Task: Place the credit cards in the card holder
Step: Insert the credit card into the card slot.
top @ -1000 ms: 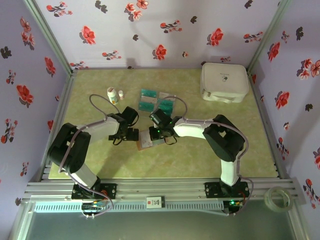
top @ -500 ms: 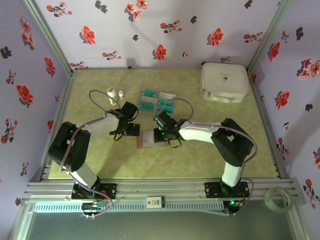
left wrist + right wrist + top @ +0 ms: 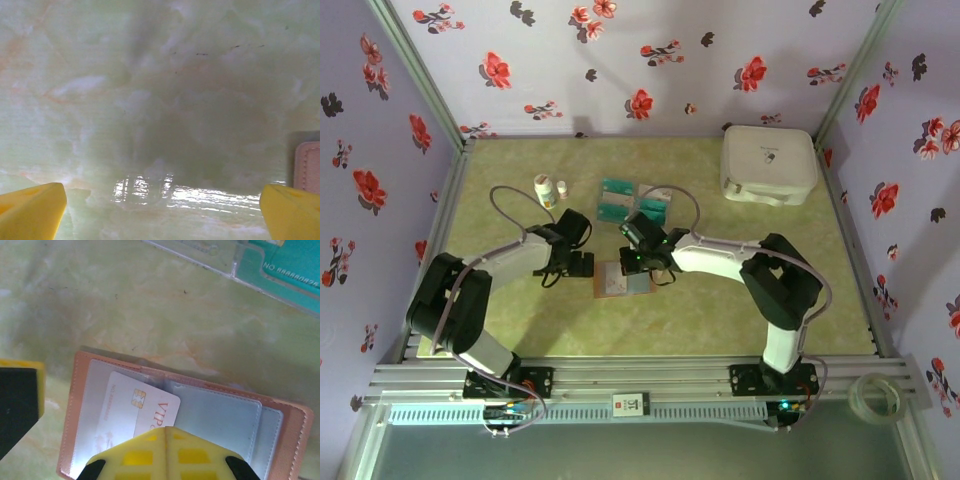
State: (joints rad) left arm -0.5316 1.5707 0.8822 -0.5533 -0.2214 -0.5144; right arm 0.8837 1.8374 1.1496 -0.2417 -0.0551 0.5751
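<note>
Now squared up rather than skewed, the open reddish-brown leather card holder [image 3: 220,415] lies directly beneath the pinched-together right gripper [image 3: 165,437], thin white rectangular card [image 3: 142,402] half-tucked inside, left gripper [image 3: 161,210] spread wide just beside.

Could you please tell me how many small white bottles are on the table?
2: a larger bottle and a smaller bottle right beside it, at the table's back left, left of the teal cards. None appears hidden.
</note>
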